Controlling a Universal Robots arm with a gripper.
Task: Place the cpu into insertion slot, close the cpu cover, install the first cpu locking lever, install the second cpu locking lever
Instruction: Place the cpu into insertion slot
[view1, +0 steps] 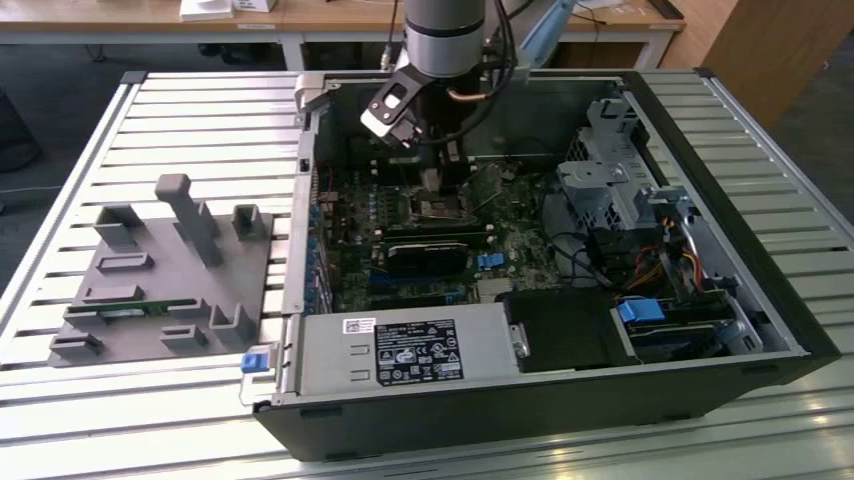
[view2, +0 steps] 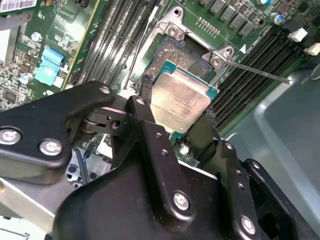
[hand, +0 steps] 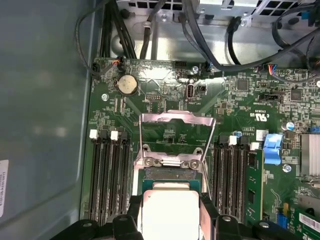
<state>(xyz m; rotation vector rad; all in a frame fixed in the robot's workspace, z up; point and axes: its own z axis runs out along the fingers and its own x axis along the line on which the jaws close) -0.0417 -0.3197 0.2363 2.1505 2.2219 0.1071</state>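
Cameras: one wide view from high up, two close views riding the arm.
The exterior view looks steeply down from well off, taking in the whole open computer case (view1: 534, 400) on the slatted tabletop (view1: 134, 130). Both wrist views sit close over the motherboard (hand: 165, 100) (view2: 75, 30), looking past the tool (view2: 177, 102) (hand: 171, 210) from different angles. They share the cpu (view2: 182, 95) (hand: 170, 215) and insertion slot (view2: 175, 52) (hand: 172, 175).

Soft, even light falls from overhead. The pale slatted worktop (view1: 160, 110) around the computer case (view1: 534, 420) is bright, while the board (view1: 400, 215) inside the case lies in dimmer shade. In the first wrist view the chip (hand: 170, 215) is washed almost white by glare, and the case's grey wall (hand: 40, 100) carries hazy reflections. In the second wrist view the black jaws, close to the lens, stay dark, with small glints on their screws.
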